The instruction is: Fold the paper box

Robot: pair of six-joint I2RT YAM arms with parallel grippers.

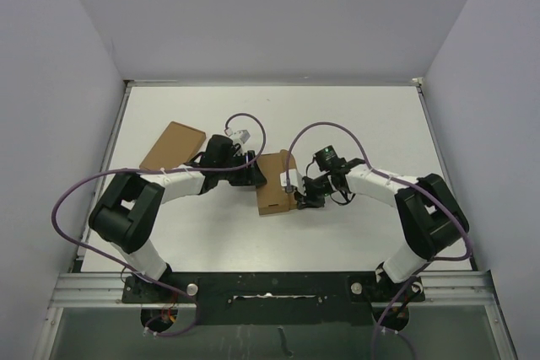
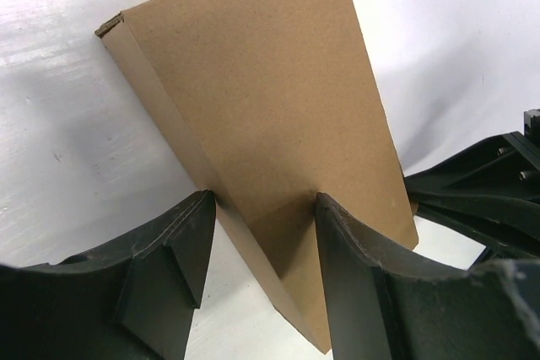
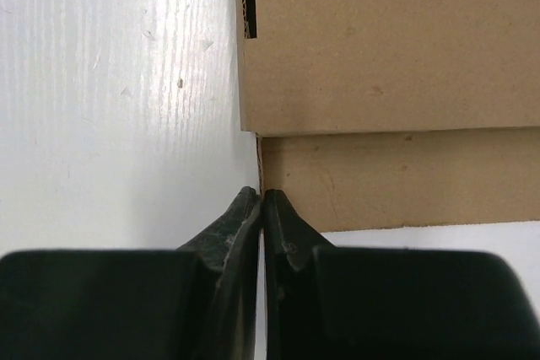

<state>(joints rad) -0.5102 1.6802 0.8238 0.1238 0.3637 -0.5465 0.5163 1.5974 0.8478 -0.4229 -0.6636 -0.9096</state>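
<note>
The paper box (image 1: 275, 185) is a narrow brown carton lying mid-table between both arms. In the left wrist view the paper box (image 2: 270, 99) runs away from me. My left gripper (image 2: 263, 200) stands half apart at its near end, one fingertip (image 2: 201, 208) at the side wall and the other finger (image 2: 342, 233) across the broad face; whether they pinch it is unclear. From above, the left gripper (image 1: 256, 173) is at the carton's left edge. My right gripper (image 3: 263, 193) is shut, tips touching the corner of a lower flap (image 3: 396, 179) of the box (image 3: 380, 56). It (image 1: 297, 197) sits at the carton's right edge.
A wider, flat brown cardboard rectangle (image 1: 173, 145) lies at the back left, beside the left arm. White walls enclose the table (image 1: 354, 115) on three sides. The right arm's black links (image 2: 481, 191) reach in just right of the carton.
</note>
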